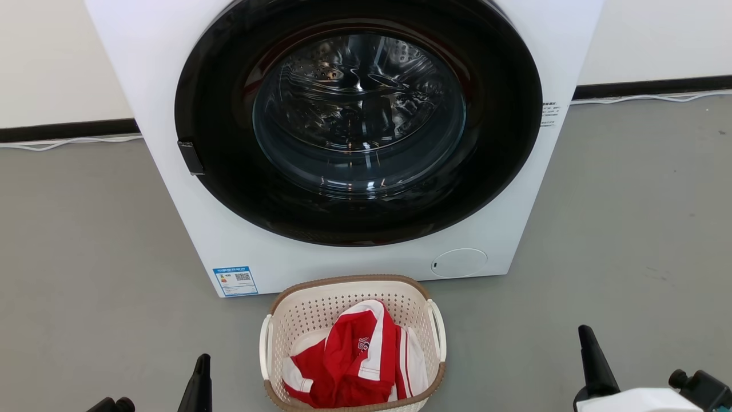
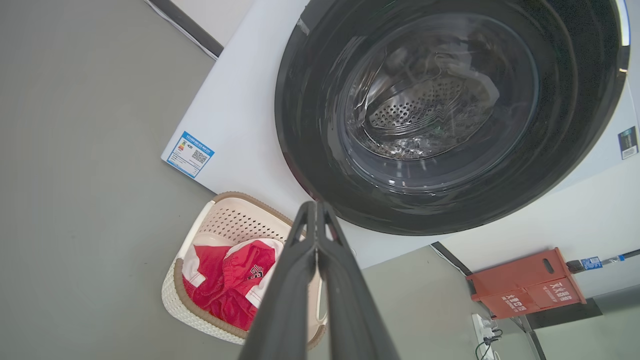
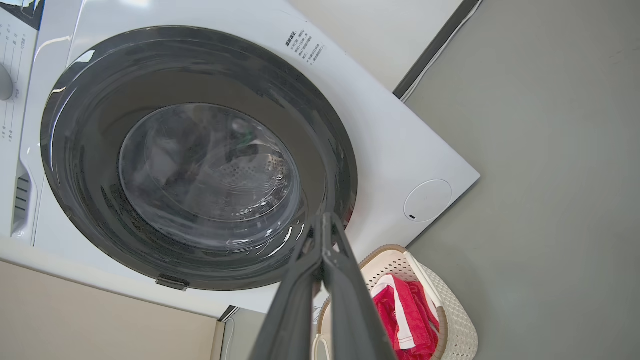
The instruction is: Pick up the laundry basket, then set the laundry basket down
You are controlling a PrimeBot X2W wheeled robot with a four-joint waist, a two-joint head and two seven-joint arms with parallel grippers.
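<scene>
Cream laundry basket [image 1: 320, 312] sits on the floor [image 1: 86, 257] between left fingers [image 1: 200, 383] and right fingers [image 1: 592, 360], both pairs closed, empty, clear of it.

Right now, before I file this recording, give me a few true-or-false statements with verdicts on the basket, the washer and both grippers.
1. The laundry basket stands on the floor in front of the washing machine. True.
2. The laundry basket is empty. False: a red and white garment lies in it.
3. The washing machine's door stands open. False: the round glass door is shut.
4. The left gripper and the right gripper are both shut, one on each side of the basket and clear of it. True.
5. The right gripper holds a basket handle. False: it holds nothing.
</scene>
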